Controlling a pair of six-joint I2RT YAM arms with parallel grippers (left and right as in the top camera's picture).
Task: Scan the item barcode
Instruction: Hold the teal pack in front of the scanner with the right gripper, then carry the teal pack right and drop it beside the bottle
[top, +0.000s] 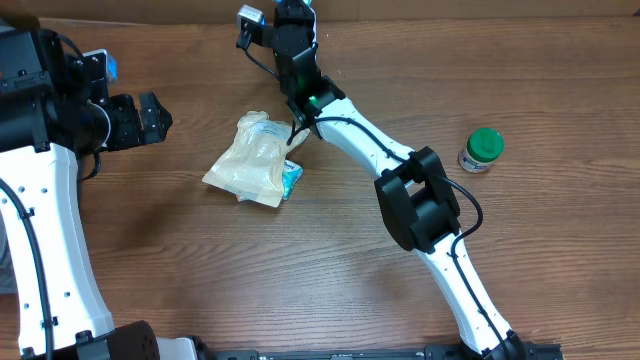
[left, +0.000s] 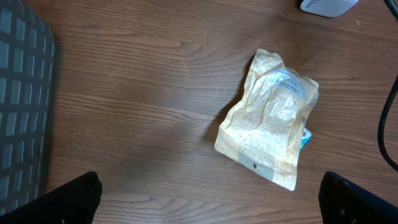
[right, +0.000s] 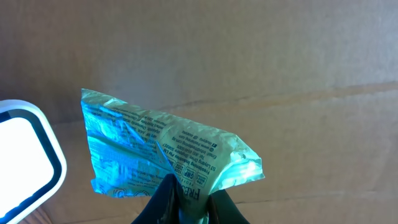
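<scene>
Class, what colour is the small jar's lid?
Green; the lid shows best in the overhead view.

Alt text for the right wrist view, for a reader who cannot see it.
The right gripper pinches the bottom edge of a crinkled printed packet, tinted green and blue by light, holding it up in front of a brown cardboard wall. A white rounded device with a blue-lit rim sits at the left edge.

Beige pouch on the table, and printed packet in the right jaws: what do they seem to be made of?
Beige crinkled pouch: probably thin plastic film, slightly cloudy, with soft wrinkles and a flat sealed edge. Shiny printed packet: likely glossy plastic or foil film; sharp creases and glare.
</scene>
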